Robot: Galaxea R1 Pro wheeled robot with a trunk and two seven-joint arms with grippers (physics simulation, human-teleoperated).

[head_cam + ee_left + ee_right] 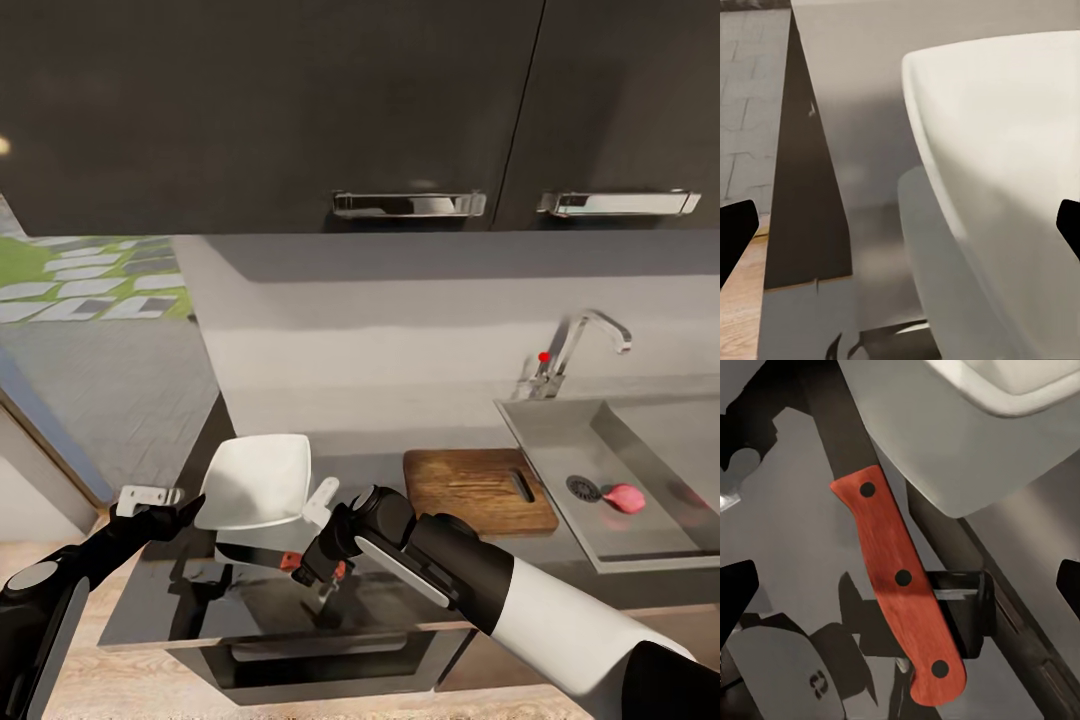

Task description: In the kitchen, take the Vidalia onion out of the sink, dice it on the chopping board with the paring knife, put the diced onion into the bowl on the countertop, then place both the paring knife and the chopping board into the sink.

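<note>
Right hand (318, 572) open above paring knife (902, 585) on glossy countertop (180, 600), left hand (185, 508) open beside bowl (257, 482)

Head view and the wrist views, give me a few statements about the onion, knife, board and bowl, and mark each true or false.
1. The Vidalia onion lies in the sink beside the drain. True.
2. The chopping board is in the sink. False: it lies on the countertop next to the sink.
3. The paring knife has a reddish handle with three rivets. True.
4. The bowl holds diced onion. False: it looks empty.
5. The right gripper is over the sink. False: it is near the bowl.
</note>
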